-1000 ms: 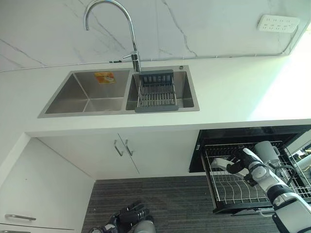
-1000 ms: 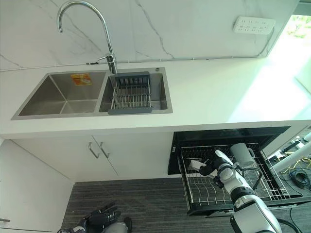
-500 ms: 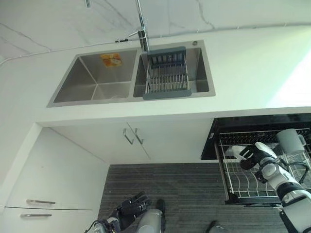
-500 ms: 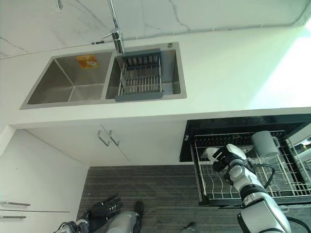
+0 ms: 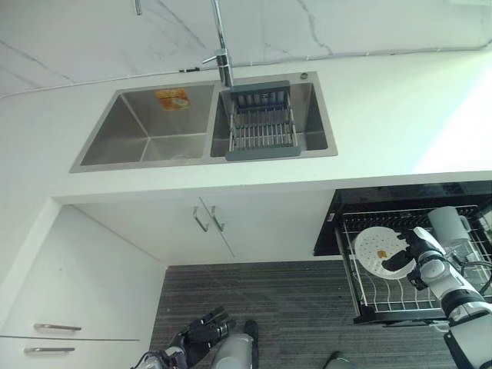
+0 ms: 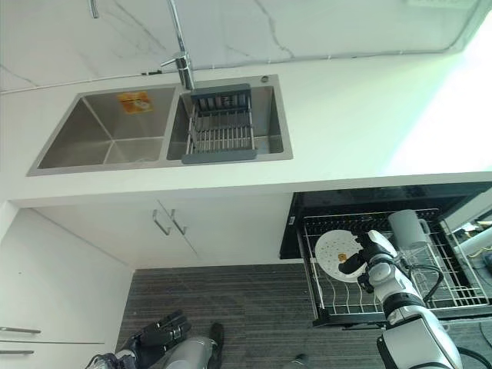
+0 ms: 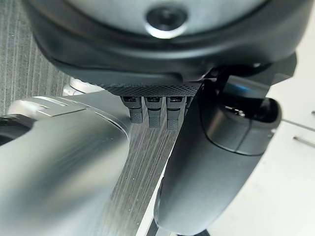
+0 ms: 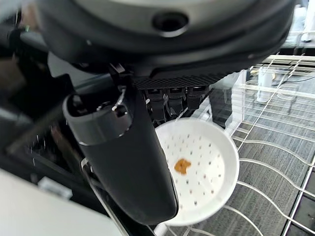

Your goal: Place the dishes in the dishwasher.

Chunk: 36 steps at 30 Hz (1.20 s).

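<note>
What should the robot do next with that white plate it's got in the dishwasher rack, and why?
Probably leave the white plate between the prongs of the wire rack and draw the right hand back. The right hand has let go of its edge, and it rests tilted in the pulled-out rack, already slotted in.

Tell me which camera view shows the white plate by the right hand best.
The right wrist view: the white plate is close up there, showing its dotted face and an orange spot, with the right hand open beside it. Both eye views show it small, tilted in the dishwasher rack. The left wrist view faces the floor instead.
</note>
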Available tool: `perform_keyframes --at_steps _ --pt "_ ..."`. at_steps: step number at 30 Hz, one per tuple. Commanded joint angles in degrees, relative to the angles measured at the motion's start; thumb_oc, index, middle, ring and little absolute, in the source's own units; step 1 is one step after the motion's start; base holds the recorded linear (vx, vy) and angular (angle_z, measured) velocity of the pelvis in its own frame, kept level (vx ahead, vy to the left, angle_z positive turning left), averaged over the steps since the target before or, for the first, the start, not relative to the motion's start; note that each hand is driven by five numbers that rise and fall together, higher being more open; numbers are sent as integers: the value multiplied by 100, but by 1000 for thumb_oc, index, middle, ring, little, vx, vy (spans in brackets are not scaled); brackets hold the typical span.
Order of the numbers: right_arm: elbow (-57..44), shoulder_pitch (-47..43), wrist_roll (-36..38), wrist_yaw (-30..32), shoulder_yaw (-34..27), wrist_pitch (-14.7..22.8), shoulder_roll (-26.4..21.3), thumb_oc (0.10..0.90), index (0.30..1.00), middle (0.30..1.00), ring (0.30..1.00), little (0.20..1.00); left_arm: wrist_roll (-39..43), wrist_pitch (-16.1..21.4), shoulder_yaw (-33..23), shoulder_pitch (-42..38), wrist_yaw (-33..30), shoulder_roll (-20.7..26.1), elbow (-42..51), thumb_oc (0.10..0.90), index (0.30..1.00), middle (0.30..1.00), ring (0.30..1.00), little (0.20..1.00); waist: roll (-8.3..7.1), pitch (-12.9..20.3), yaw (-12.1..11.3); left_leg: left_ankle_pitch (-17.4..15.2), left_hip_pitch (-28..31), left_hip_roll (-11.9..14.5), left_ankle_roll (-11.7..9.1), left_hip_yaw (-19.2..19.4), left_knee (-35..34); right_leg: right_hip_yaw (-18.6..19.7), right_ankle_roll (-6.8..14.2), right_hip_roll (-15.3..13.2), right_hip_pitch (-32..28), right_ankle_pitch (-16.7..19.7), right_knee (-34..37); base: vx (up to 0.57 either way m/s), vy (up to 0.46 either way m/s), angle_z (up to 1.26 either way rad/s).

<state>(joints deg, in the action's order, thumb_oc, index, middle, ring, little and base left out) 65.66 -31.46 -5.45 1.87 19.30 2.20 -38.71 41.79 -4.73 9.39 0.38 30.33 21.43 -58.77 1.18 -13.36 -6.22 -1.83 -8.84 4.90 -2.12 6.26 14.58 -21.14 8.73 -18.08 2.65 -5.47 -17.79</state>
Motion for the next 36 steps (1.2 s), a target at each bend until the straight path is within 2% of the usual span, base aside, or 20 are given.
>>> perform_keyframes --at_steps 1,3,6,10,13,15,17,20,23,25,27,32,36 --pt "-278 -260 549 -478 -29 40 -564 800 900 900 900 900 -103 -18 169 83 163 6 184 800 900 900 900 900 -44 308 -78 -765 326 418 -204 269 261 254 -14 154 256 19 60 -9 -26 -12" --pt "-545 -136 1154 -966 -201 -180 -684 800 900 900 900 900 -166 -80 72 127 141 52 212 800 900 900 900 900 -156 300 -24 -773 377 470 -216 310 261 299 -25 206 241 12 60 -11 -37 -21" --pt "-1204 255 1530 -1322 -685 -458 -889 800 900 900 900 900 -294 -142 -124 248 97 61 254 800 900 900 900 900 -294 280 111 -788 464 561 -234 405 261 387 -43 297 216 -2 60 -11 -39 -25" --pt "-2348 787 1900 -1457 -1166 -865 -1129 800 900 900 900 900 -338 -103 -358 406 -46 53 297 800 900 900 900 900 -403 284 305 -807 531 645 -254 504 261 506 -59 388 221 -16 60 -9 -13 -26" --pt "-3016 1263 2340 -1260 -1719 -1062 -1155 800 900 900 900 900 -349 -135 -612 530 -88 20 204 800 900 900 900 900 -473 300 481 -846 593 701 -255 595 261 627 -78 471 216 -52 60 8 -9 -30" --pt "-3325 1643 2250 -1239 -2152 -1159 -1156 800 900 900 900 900 -476 -81 -737 573 -67 -38 24 800 900 900 900 900 -509 327 619 -861 631 764 -269 704 261 697 -91 526 217 -82 60 21 -6 -42" --pt "-3727 2225 2034 -1471 -2648 -1353 -1188 800 900 900 900 900 -461 45 -905 678 -49 -130 -78 800 900 900 900 900 -537 360 800 -864 667 826 -286 834 261 786 -97 572 229 -103 60 19 13 -16" --pt "-3966 2655 2159 -1588 -3058 -1612 -1172 800 900 900 900 900 -422 130 -1044 755 -19 -167 -96 800 900 900 900 900 -564 371 895 -870 699 854 -296 910 261 832 -94 589 232 -100 60 17 6 -32" --pt "-3986 3096 1820 -1421 -3527 -1774 -1077 800 900 900 900 900 -495 132 -1222 777 18 -184 -97 800 900 900 900 900 -596 377 1019 -881 716 884 -311 993 261 901 -84 614 247 -97 60 8 -10 -18" --pt "-3895 3299 1815 -1379 -3673 -1859 -1099 800 900 900 900 900 -511 130 -1250 778 23 -168 -80 800 900 900 900 900 -603 372 1057 -885 709 890 -309 1013 261 915 -79 622 266 -86 60 -9 -17 -9" --pt "-3833 3392 2265 -1361 -3780 -2018 -1034 800 900 900 900 900 -461 130 -1286 773 27 -145 -112 800 900 900 900 900 -599 373 1094 -891 711 897 -311 1035 261 938 -79 635 277 -87 60 -1 -8 -4" --pt "-3654 3483 2117 -1613 -3675 -2253 -662 800 900 900 900 900 -489 43 -1385 757 33 -142 -118 800 900 900 900 900 -580 382 1099 -892 723 903 -316 1067 261 943 -77 635 267 -101 60 2 -2 1" --pt "-2441 3163 2008 -1427 -3081 -1945 -333 800 900 900 900 900 -611 75 -1222 616 58 -130 -250 800 900 900 900 900 -556 379 945 -900 742 886 -303 1039 261 847 -77 605 216 -102 60 5 -11 2"
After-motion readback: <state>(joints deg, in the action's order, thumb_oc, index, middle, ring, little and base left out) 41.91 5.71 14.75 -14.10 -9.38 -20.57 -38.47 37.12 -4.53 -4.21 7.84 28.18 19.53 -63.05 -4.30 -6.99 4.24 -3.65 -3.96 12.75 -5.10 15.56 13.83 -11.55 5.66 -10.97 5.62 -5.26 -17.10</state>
